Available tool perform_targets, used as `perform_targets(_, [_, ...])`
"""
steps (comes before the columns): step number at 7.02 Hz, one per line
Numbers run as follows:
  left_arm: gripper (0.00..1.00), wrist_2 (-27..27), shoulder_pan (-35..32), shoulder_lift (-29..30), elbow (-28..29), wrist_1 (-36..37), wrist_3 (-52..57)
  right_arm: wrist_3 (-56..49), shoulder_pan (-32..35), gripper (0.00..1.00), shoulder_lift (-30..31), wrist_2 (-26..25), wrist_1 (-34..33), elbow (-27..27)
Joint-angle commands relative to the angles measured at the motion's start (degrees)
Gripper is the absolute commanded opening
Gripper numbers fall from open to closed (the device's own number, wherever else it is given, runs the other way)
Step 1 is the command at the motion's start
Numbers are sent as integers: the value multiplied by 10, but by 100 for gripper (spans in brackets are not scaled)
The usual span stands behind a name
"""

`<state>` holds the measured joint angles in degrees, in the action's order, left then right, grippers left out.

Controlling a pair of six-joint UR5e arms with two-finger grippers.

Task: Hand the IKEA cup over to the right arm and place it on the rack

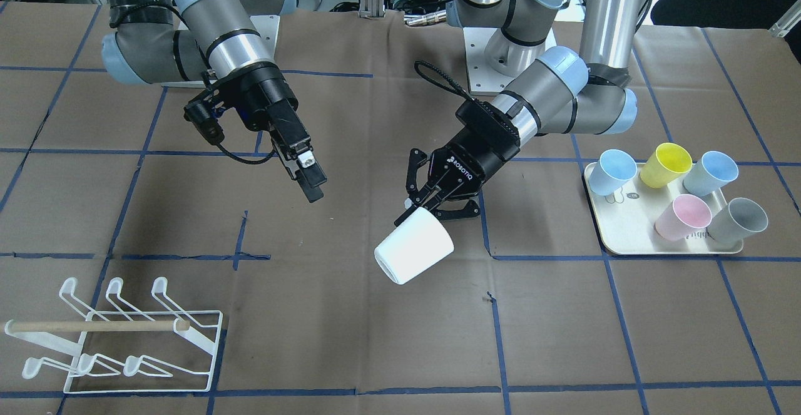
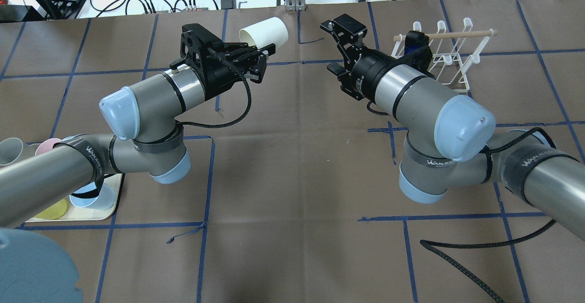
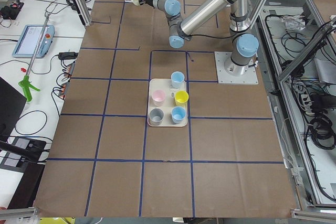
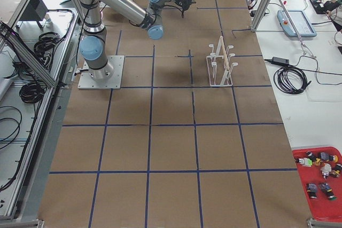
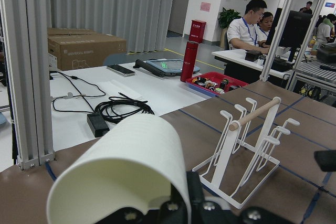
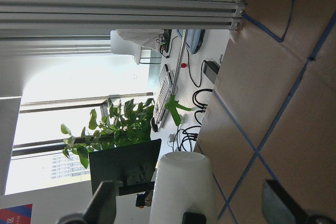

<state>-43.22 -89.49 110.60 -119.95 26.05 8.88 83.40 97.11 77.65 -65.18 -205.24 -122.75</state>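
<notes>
- Above the worktop (image 1: 350, 346) centre, the left end effector (image 1: 416, 205) clasps the white cup (image 1: 414, 247), tilted, in the air.
- Right end effector (image 1: 310, 183) spread wide, near the cup, not touching.
- Rack (image 1: 95, 325) stands well apart.

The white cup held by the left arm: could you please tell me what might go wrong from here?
The left gripper pinches the white cup only at one end, in mid-air, so a nudge from the open right gripper could knock it loose. The short free end leaves little room, so the two grippers could collide.
</notes>
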Motion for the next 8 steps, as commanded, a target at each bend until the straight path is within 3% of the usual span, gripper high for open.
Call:
perform_targets(1, [0, -3, -2, -4, 0, -6, 0, 16, 28, 99, -64, 1, -21, 64])
perform_targets(3, [0, -3, -2, -2, 0, -6, 1, 18, 23, 99, -100, 61, -17, 84])
perform_targets(5, [0, -4, -2, 0, 0, -6, 1, 19, 21, 99, -129, 83, -14, 124])
perform_targets(8, [0, -4, -2, 0, 0, -5, 1, 19, 23, 99, -152, 84, -13, 142])
